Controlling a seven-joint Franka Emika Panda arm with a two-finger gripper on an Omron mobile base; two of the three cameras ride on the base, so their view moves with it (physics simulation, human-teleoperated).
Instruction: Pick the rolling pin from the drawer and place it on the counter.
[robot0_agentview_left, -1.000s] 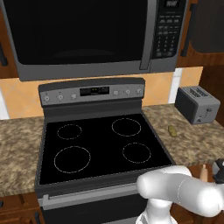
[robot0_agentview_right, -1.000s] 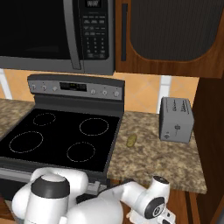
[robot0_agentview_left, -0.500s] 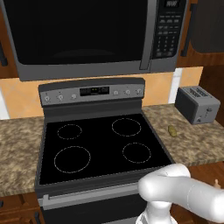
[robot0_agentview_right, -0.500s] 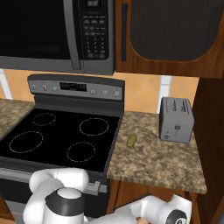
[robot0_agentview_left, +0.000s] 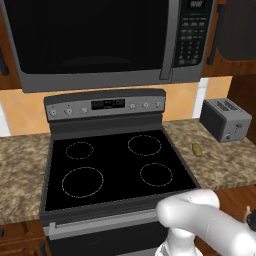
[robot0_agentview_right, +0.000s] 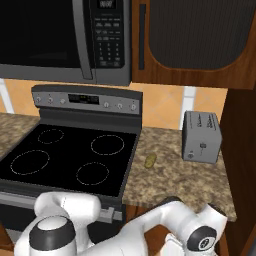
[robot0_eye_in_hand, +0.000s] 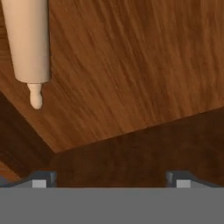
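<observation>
The rolling pin (robot0_eye_in_hand: 27, 41) is a light tan rod at the hand view's upper left, its narrow end (robot0_eye_in_hand: 35, 96) pointing down the picture. It lies on the reddish-brown floor of the drawer (robot0_eye_in_hand: 131, 74). My gripper (robot0_eye_in_hand: 109, 180) is open above the drawer floor, with nothing between its fingertips (robot0_eye_in_hand: 41, 179). The pin sits above the left fingertip in the picture and apart from both. In the base views my arm (robot0_agentview_left: 210, 225) bends down past the front edge of the granite counter (robot0_agentview_left: 222, 165), right of the stove, and the hand is hidden below.
A black stove top (robot0_agentview_left: 115, 165) fills the middle, with a microwave (robot0_agentview_left: 95, 40) above it. On the right counter (robot0_agentview_right: 175, 175) stand a grey toaster (robot0_agentview_right: 201, 136) and a small yellow-green lump (robot0_agentview_right: 150, 160). A darker drawer wall (robot0_eye_in_hand: 131, 153) runs near the fingertips.
The arm has dropped lower and further toward the front right in both base views. The stove, toaster and lump have not moved.
</observation>
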